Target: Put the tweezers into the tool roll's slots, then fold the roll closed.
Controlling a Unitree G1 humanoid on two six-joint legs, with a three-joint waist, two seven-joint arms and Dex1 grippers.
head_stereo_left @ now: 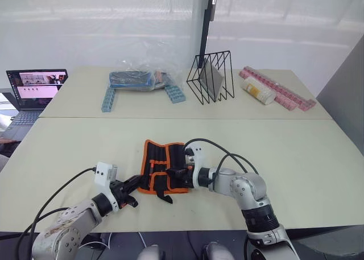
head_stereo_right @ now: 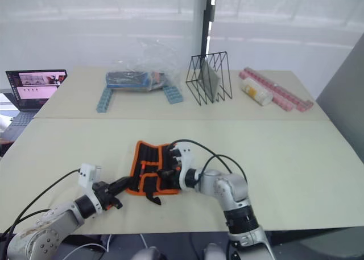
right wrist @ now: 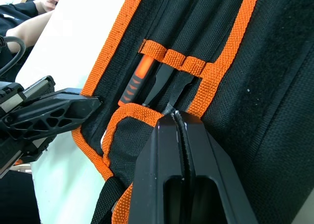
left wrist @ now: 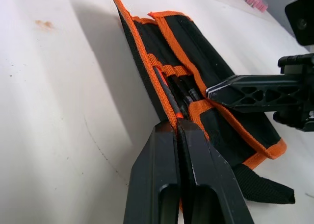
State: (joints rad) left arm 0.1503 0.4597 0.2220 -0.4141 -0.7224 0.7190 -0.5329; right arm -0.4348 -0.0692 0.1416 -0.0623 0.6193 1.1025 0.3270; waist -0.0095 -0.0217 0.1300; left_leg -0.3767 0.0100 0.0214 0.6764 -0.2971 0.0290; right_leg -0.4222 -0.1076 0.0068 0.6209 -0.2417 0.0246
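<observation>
Roll: we see the tool roll (head_stereo_left: 163, 166) lying on the near table (head_stereo_left: 307, 157), between our two grippers, partly folded, with its orange trim showing all round.
Tweezers: the tweezers (right wrist: 164, 82) sit in the slots (right wrist: 172, 58); we can make out dark tips and one orange-handled piece under the orange band, but cannot count them.
Left gripper: the left gripper (left wrist: 175, 127) has its fingers together, pinching the roll's orange edge at the near left side.
Right gripper: the right gripper (right wrist: 174, 117) has its fingers pressed together at the orange-trimmed flap just below the slots; we cannot tell whether fabric or a tweezer tip is caught between them.
Strap: a black strap (left wrist: 260, 187) trails from the roll's near end onto the table.
Far table: a plastic bag (head_stereo_left: 136, 78), a wire rack (head_stereo_left: 211, 77) and, off its left edge, a laptop (head_stereo_left: 34, 89).
</observation>
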